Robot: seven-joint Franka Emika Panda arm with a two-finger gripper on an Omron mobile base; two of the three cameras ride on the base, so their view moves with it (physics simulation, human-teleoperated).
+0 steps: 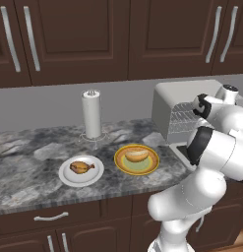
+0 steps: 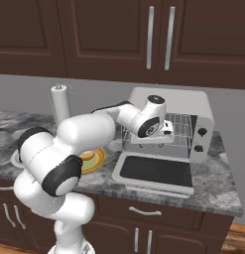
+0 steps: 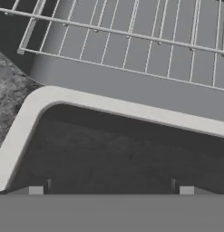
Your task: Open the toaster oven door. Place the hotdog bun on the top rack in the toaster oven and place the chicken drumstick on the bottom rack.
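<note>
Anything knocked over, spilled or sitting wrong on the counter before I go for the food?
Nothing stands out. The toaster oven door lies flat open, the hotdog bun and chicken drumstick sit on their plates, and the paper towel roll stands upright.

The toaster oven door (image 2: 154, 172) lay folded down flat on the surface (image 1: 29, 162), leaving the mouth of the toaster oven (image 2: 169, 119) unblocked. The end effector (image 2: 168, 128) hovered with its fingers spread wide just above the door, right in front of the wire racks (image 3: 127, 41). Bare stone lay left of the door. The paper towel roll (image 1: 91, 114) stood well aside.
</note>
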